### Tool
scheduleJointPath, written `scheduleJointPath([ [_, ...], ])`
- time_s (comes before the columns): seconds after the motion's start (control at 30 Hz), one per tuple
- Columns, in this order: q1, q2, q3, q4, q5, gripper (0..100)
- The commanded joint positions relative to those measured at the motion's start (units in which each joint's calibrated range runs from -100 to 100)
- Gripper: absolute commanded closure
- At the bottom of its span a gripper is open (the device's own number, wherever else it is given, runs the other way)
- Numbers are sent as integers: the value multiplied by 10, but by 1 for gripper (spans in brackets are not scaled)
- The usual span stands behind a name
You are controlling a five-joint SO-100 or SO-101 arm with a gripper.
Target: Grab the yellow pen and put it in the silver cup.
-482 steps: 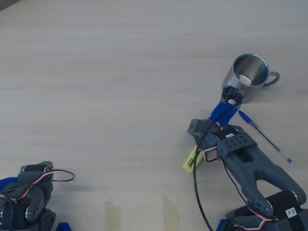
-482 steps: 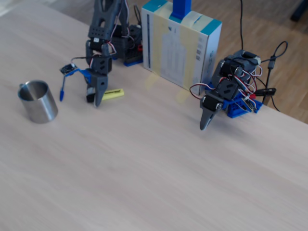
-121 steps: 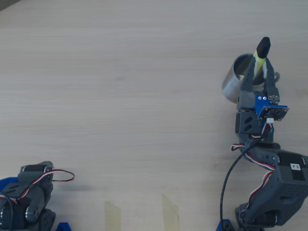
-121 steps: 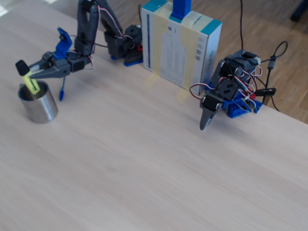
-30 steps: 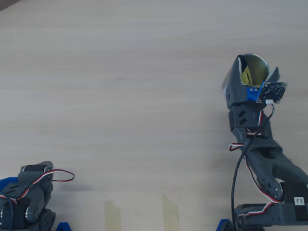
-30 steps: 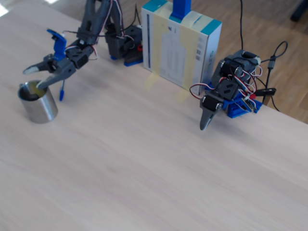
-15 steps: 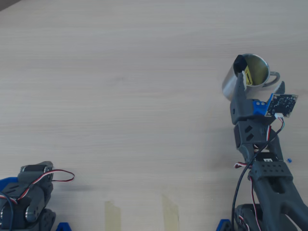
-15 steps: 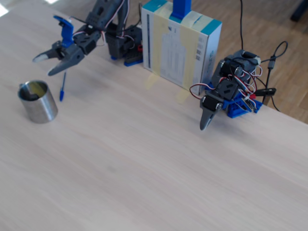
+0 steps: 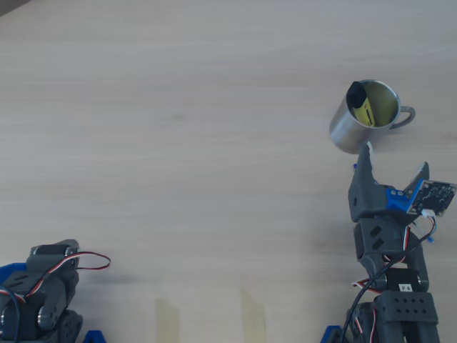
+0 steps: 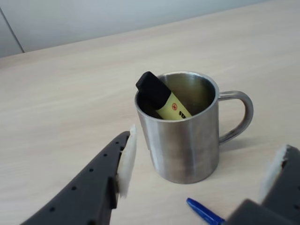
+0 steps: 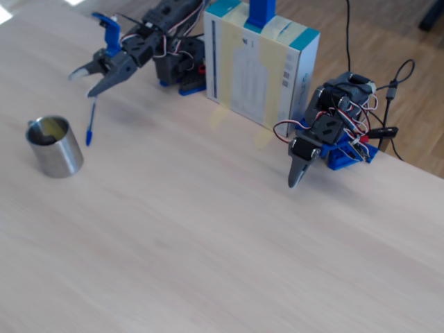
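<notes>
From where I sit, the pen (image 10: pixel 159 97) is in the cup (image 10: pixel 184 140), leaning against the left of the rim in the wrist view with its black cap poking above it, so I judge the drop made. In the overhead view the cup (image 9: pixel 348 131) stands on the counter (image 9: pixel 178 128), with my jaws (image 9: pixel 397 161) just below it, spread wide and empty. The risks I see are small: with the cap proud of the rim, a low sweep of the jaws could clip it or nudge the cup and tip both. The blue ballpoint (image 11: pixel 89 123) lies on the counter right of the cup in the fixed view; a dropped finger could knock it away.
</notes>
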Motion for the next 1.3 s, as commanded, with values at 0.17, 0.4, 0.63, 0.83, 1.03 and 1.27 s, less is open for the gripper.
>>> scheduleJointPath([
  [0.17,-16,-143,68,113,-3,59],
  [0.4,-12,-246,68,300,-3,59],
  [0.63,-17,-339,66,482,-3,67],
  [0.83,-17,-334,66,558,-2,74],
  [1.03,-17,-336,66,656,-3,74],
  [1.27,-11,-336,66,703,-3,74],
])
